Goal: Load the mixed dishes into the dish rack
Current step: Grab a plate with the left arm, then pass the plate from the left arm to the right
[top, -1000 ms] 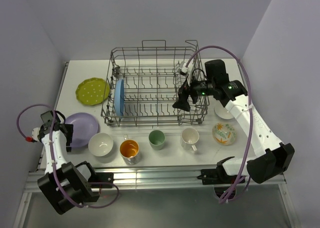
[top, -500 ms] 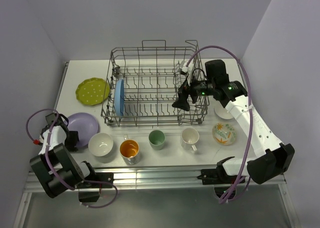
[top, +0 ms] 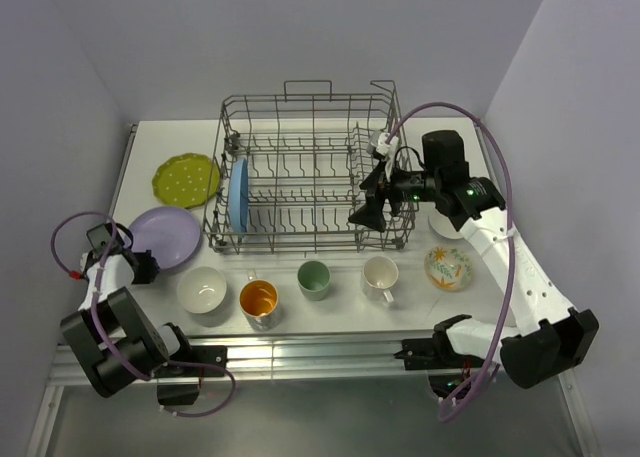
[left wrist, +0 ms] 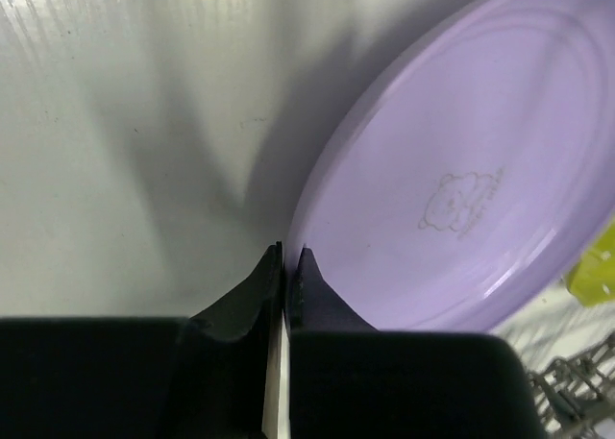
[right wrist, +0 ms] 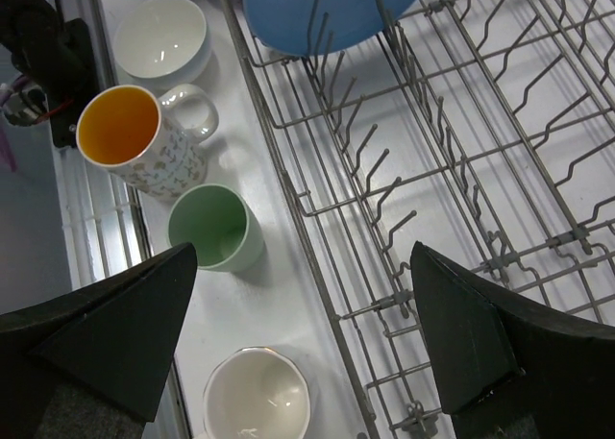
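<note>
The lavender plate (top: 166, 235) (left wrist: 461, 170) lies at the table's left, and my left gripper (top: 140, 268) (left wrist: 287, 255) is shut on its near rim. A blue plate (top: 237, 195) (right wrist: 332, 7) stands upright at the left end of the grey wire dish rack (top: 310, 105) (right wrist: 461, 170). My right gripper (top: 372, 205) (right wrist: 303, 266) hangs open and empty over the rack's front right corner. Along the front stand a white bowl (top: 201, 289), an orange-inside cup (top: 259, 301), a pale green cup (top: 313, 277) and a white mug (top: 380, 275).
A yellow-green plate (top: 185, 180) lies left of the rack. A floral bowl (top: 447, 267) sits at the right, with a white bowl (top: 446, 227) partly hidden under the right arm behind it. Walls close in on both sides of the table.
My left gripper has closed on the lavender plate's rim, and the plate has shifted a little toward the back. The right gripper has drifted slightly right, still open.
</note>
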`<state>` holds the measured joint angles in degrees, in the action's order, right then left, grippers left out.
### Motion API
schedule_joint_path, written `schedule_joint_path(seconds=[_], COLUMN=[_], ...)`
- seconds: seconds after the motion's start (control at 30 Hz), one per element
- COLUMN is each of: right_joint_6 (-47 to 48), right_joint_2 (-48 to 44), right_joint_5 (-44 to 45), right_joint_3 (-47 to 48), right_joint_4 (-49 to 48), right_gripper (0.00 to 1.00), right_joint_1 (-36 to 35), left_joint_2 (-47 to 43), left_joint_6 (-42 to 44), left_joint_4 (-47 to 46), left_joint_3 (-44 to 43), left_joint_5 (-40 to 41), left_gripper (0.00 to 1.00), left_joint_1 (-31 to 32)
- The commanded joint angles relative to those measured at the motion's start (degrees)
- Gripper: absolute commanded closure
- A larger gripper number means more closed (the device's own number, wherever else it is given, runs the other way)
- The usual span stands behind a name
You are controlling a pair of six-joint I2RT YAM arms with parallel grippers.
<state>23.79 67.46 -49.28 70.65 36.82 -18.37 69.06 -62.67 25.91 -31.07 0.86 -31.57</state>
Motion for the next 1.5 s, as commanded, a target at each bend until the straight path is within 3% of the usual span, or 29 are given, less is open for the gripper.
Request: schedule_joint_path(seconds=[0.0, 0.27, 0.53, 1.1, 1.47], right_joint_6=[-0.3, -0.4, 2.6, 9.3, 17.6], right_joint_2=[-2.8, -6.0, -4.1, -0.2, 5.6], right_joint_5=[-2.1, -3.7, -9.1, -6.2, 5.8], right_joint_3=[-1.2, -4.1, -3.1, 4.2, 13.4], right_joint_4=[-2.7, -3.7, -1.3, 4.6, 8.6], right_gripper=[0.0, 0.0, 0.0, 0.01, 0.01], right_joint_1=[0.4, 0.9, 0.7, -5.2, -18.9], left_joint_2=[-4.5, -19.7, -24.0, -16.8, -12.6], left_joint_6=[3.3, 6.4, 8.8, 8.6, 6.5], left_joint_4=[3.5, 11.3, 15.0, 15.8, 13.1], left_joint_3=[0.8, -5.1, -10.9, -28.9, -33.9], left_joint_5=[1.9, 7.1, 6.4, -2.4, -10.7], left_gripper=[1.0, 1.0, 1.0, 1.0, 1.0], left_joint_1=[0.1, 0.1, 0.1, 0.1, 0.2])
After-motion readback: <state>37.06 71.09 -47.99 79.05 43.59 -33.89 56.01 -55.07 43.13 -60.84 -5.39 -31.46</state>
